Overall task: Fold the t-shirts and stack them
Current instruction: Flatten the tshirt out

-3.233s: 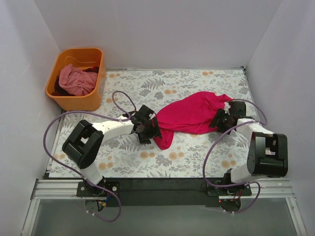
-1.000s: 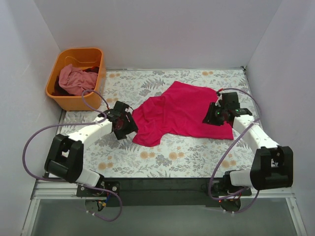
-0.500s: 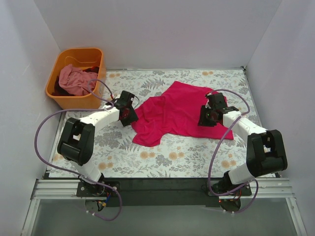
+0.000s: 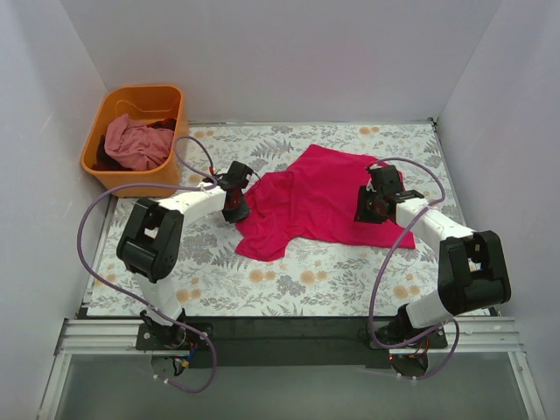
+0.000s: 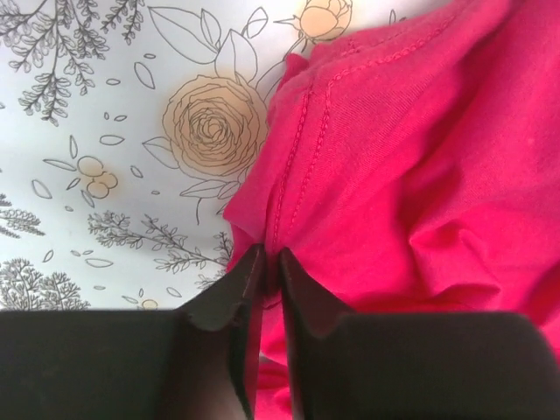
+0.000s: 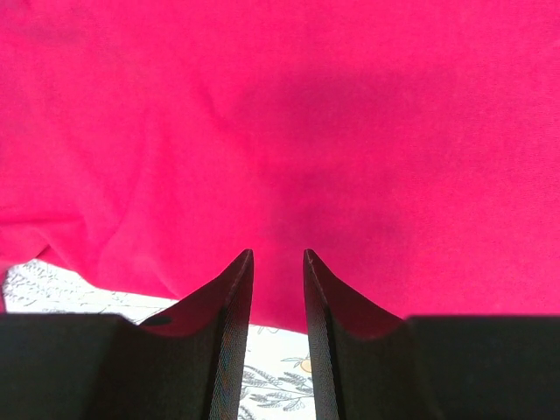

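Observation:
A crimson-pink t-shirt (image 4: 315, 201) lies spread, somewhat rumpled, on the floral table. My left gripper (image 4: 238, 203) is at its left edge. In the left wrist view its jaws (image 5: 269, 254) are pinched together on a stitched seam of the shirt (image 5: 420, 149). My right gripper (image 4: 372, 206) hovers over the shirt's right part. In the right wrist view its fingers (image 6: 278, 254) stand slightly apart above the flat cloth (image 6: 280, 114), near its edge, with nothing between them. A paler pink t-shirt (image 4: 131, 144) lies crumpled in the basket.
The orange plastic basket (image 4: 131, 181) stands at the back left, off the table's corner, with a dark garment (image 4: 164, 125) also inside. White walls close in the table on three sides. Purple cables loop from both arms.
The left gripper has swung back and left to the shirt's left edge and closed on it. The right gripper shifted slightly left over the shirt. The shirt lies flatter than before.

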You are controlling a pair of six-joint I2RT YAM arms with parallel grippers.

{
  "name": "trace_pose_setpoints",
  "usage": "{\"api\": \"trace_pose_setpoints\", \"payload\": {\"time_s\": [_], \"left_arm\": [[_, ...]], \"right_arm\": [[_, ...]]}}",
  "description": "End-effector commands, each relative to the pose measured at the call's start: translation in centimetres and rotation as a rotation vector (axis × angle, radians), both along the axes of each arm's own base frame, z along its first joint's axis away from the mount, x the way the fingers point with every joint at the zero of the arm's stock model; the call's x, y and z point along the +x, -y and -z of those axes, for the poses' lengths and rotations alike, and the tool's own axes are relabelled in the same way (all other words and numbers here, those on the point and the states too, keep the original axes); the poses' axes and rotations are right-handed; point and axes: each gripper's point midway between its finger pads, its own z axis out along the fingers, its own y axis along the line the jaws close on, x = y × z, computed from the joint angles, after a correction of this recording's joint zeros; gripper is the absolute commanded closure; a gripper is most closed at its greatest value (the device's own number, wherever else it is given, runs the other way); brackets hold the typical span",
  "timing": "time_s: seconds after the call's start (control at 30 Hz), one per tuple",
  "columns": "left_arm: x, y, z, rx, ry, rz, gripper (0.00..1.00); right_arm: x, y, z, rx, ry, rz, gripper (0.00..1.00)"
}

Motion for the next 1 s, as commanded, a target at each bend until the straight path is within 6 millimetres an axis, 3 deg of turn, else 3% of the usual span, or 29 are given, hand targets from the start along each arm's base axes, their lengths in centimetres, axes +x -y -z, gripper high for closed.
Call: {"api": "trace_pose_setpoints", "payload": {"time_s": [0.0, 0.07, 0.33, 0.4, 0.43, 0.57, 0.7, 0.83, 0.97], "left_arm": [[0.5, -0.7, -2.4, 0.045, 0.046, -0.011, 0.92], [0.5, -0.9, -3.6, 0.045, 0.07, -0.016, 1.0], [0.4, -2.8, -10.5, -0.086, 0.211, -0.023, 1.0], [0.2, -3.7, -11.7, -0.135, 0.247, -0.022, 1.0], [0.1, -4.1, -11.9, -0.144, 0.253, -0.025, 1.0], [-0.6, -5.4, -11.4, -0.2, 0.239, -0.032, 1.0], [-1.3, -7.4, -9.8, -0.247, 0.201, -0.076, 1.0], [-0.5, -8.8, -9.2, -0.224, 0.211, -0.098, 1.0], [-0.5, -8.8, -6.2, -0.213, 0.138, -0.087, 1.0]], "right_arm": [[0.6, 1.0, 0.1, -0.053, 0.035, 0.021, 0.64], [0.5, 1.6, 0.2, -0.075, 0.039, 0.039, 0.64], [0.2, 4.6, 1.6, -0.03, -0.001, 0.154, 0.66], [0.0, 6.6, 2.5, 0.017, -0.025, 0.234, 0.66], [-0.4, 5.9, 2.8, 0.054, -0.045, 0.215, 0.67], [-0.7, 8.0, 4.1, 0.111, -0.081, 0.299, 0.67], [-0.6, 8.6, 4.9, 0.136, -0.107, 0.329, 0.67], [0.4, 8.8, 5.3, 0.136, -0.122, 0.33, 0.67], [3.0, 9.1, 4.6, 0.126, -0.09, 0.303, 0.66]]}}
